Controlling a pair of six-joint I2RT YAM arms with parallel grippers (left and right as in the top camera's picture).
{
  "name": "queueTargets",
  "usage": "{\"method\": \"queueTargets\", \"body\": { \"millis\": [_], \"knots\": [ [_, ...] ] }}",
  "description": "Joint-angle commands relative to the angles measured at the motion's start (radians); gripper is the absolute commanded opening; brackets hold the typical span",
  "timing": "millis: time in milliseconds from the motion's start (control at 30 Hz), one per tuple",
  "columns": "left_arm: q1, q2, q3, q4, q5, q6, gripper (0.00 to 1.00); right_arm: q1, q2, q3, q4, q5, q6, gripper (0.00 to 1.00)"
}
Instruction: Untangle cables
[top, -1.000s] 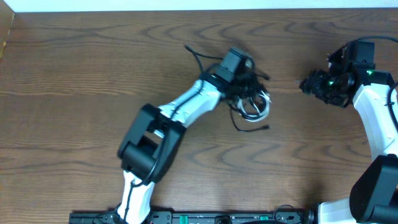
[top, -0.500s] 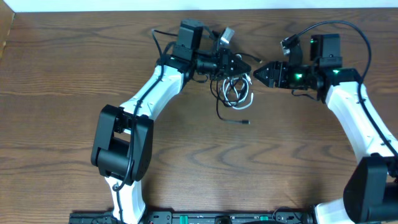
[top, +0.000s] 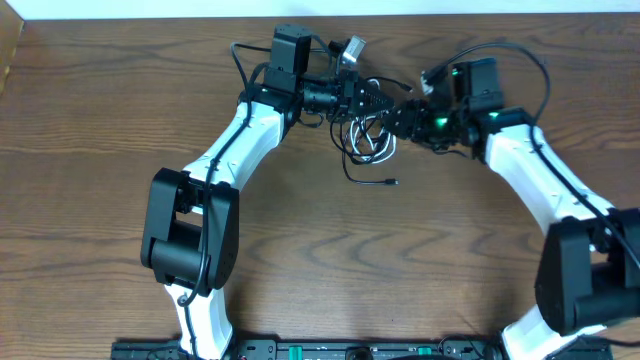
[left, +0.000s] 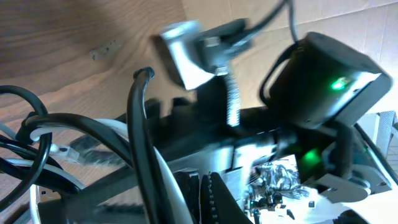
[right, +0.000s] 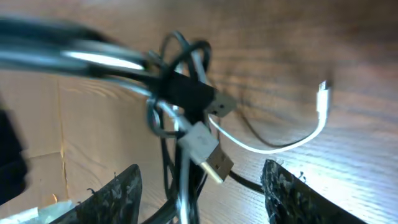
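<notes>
The cables (top: 366, 138) are a knot of thin black and white cords near the table's back middle. My left gripper (top: 374, 99) is shut on the knot's top and holds it up. Loops hang down, and one black plug end (top: 390, 182) trails on the wood. From the right, my right gripper (top: 400, 119) is open around the bundle. In the right wrist view the cables (right: 180, 87) and a white USB plug (right: 208, 154) hang between its spread fingers (right: 118, 193), untouched. A white cord's small plug (right: 323, 92) curls to the right. The left wrist view shows cables (left: 140, 124) beside my left gripper (left: 205, 199).
The brown wooden table (top: 120, 120) stretches to both sides and to the front. Its back edge meets a white wall strip (top: 150, 8). The right arm's wrist (left: 326, 71), with a green light, sits close in front of the left wrist camera. Thick arm wires (top: 500, 50) arc above the right wrist.
The left arm swung left and toward the back edge, carrying the knot. The right gripper came in from the far right to the bundle, and its jaws narrowed slightly.
</notes>
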Motion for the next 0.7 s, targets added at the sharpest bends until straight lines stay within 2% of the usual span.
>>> {"method": "queueTargets", "body": {
  "millis": [0,100,333,533,667],
  "knots": [
    [0.002,-0.048,0.009,0.012,0.009,0.01,0.07,0.013,0.063,0.003,0.004,0.057,0.111,0.58],
    [0.002,-0.066,0.009,0.016,-0.005,0.01,0.08,0.012,0.123,0.003,0.009,0.098,0.163,0.57],
    [0.043,-0.18,0.009,0.022,-0.047,0.009,0.07,-0.003,0.224,0.003,0.002,0.14,0.163,0.57],
    [0.165,-0.279,0.009,-0.019,-0.037,0.006,0.07,-0.043,0.225,0.003,-0.026,0.162,0.079,0.53],
    [0.181,-0.279,0.009,-0.098,-0.035,0.046,0.08,-0.049,0.223,0.003,-0.021,0.092,-0.026,0.53]
  ]
}}
